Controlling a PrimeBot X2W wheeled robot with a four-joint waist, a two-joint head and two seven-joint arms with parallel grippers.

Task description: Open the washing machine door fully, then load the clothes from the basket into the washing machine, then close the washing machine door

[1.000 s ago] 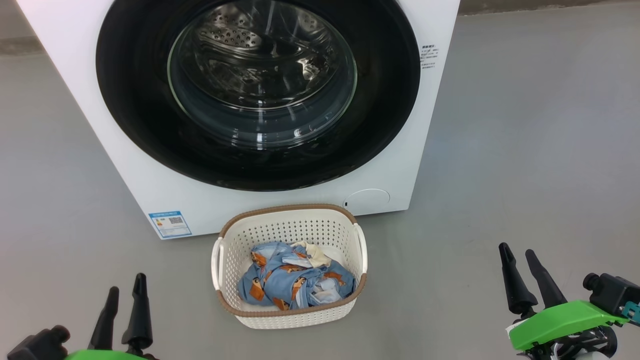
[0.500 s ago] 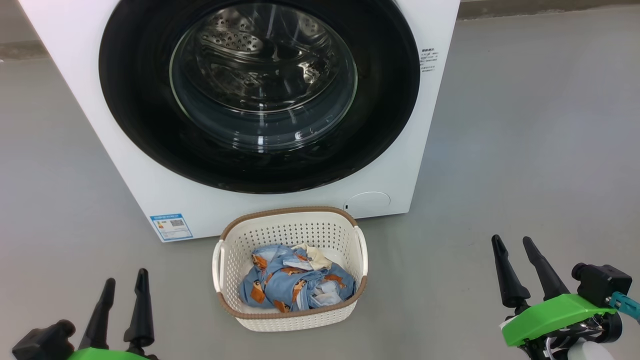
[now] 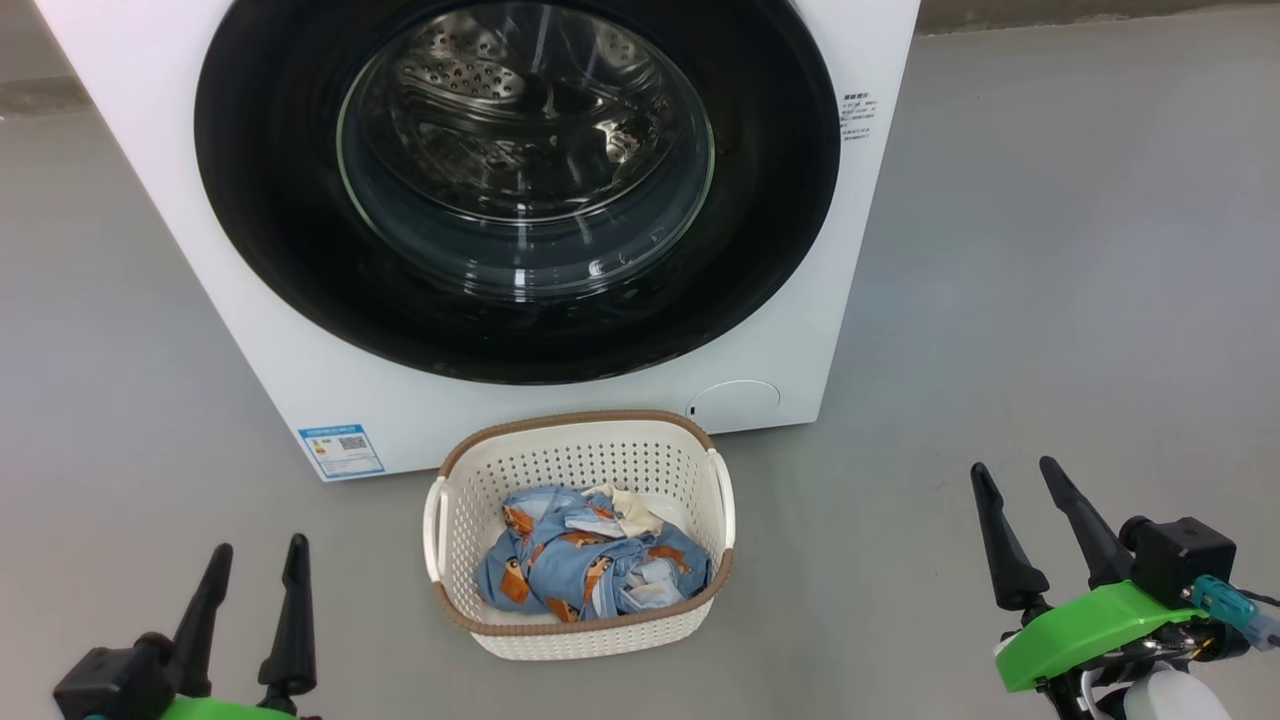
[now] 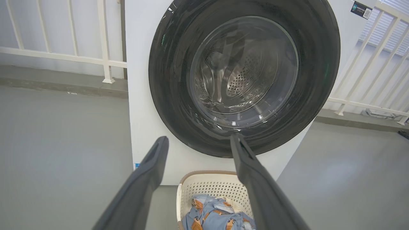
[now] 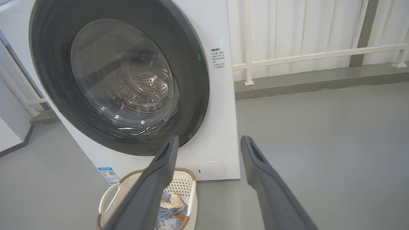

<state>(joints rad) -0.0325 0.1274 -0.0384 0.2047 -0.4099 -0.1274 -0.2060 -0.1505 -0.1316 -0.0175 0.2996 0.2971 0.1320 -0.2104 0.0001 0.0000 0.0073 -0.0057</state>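
Observation:
The white washing machine [image 3: 180, 200] [image 4: 140, 95] [image 5: 220, 105] stands on the floor, its round black door [image 3: 280, 230] [image 4: 166, 76] [image 5: 191, 92] lying flat against the front. Before it sits the cream basket [image 3: 580, 630] [image 4: 204, 187] [image 5: 187, 188], and the blue bear-print clothes [image 3: 590, 565] [image 4: 217, 217] [image 5: 169, 210] lie bundled inside. My left gripper [image 3: 258, 548] [image 4: 199, 139] hangs open at the lower left, well clear of the basket. On the lower right my right gripper [image 3: 1012, 465] [image 5: 209, 138] is open too, with nothing between its fingers.
Grey floor [image 3: 1050, 250] spreads on both sides of the machine. A white railing [image 4: 64, 57] [image 5: 319, 56] runs along the wall behind it. A blue energy sticker [image 3: 340, 450] and a round flap [image 3: 735, 400] mark the machine's lower front.
The right gripper has drifted left and up the head view. The left gripper has shifted slightly right. Basket, clothes and door lie as before.

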